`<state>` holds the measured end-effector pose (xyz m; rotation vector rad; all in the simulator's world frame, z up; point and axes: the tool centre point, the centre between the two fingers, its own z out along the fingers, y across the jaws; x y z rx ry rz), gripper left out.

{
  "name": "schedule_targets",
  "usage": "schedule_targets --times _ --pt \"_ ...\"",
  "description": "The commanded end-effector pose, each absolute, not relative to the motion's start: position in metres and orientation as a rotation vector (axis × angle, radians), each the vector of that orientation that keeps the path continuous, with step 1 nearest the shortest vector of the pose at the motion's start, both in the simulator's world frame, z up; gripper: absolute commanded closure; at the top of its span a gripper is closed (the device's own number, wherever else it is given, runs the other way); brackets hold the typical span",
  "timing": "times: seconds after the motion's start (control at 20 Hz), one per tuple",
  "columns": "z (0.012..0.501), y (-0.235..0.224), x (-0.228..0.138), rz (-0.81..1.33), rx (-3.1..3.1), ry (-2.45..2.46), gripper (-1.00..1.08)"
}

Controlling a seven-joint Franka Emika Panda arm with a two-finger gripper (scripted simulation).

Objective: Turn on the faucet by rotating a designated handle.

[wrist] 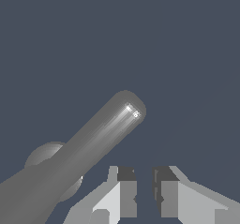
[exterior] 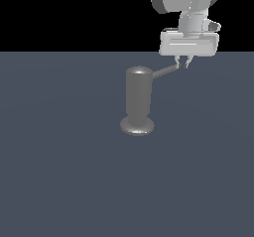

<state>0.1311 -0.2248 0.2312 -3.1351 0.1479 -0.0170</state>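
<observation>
Near the middle of the dark blue-grey tabletop (exterior: 59, 181) stood the faucet (exterior: 138, 102), a glossy grey upright cylinder with a rounded top and a wider flared foot. From near its top the handle (exterior: 163, 72), a thin straight grey rod, projected toward the exterior view's right and rose slightly toward its tip. The white arm came down from the upper right, and the tool (exterior: 183, 64) hung at the outer tip of the handle. In the exterior view its short fingertips (exterior: 187, 61) sat right at the rod's end, so close that contact could not be told from there. In the wrist view the tool (wrist: 144, 192) showed its two fingers (wrist: 123, 192) set narrowly apart with only bare tabletop between them. The rod's rounded end (wrist: 126, 108) lay beside the fingers, not between them. The tool was released, gripping nothing.
</observation>
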Motion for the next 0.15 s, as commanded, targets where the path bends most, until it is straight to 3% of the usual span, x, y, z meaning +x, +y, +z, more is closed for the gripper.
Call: schedule_targets --times 0.0,0.1 --pt "0.2211 -0.232 0.1336 -0.002 -3.137 0.166 1.08" --pt "0.2212 -0.2318 0.1355 -0.002 -3.137 0.166 1.08"
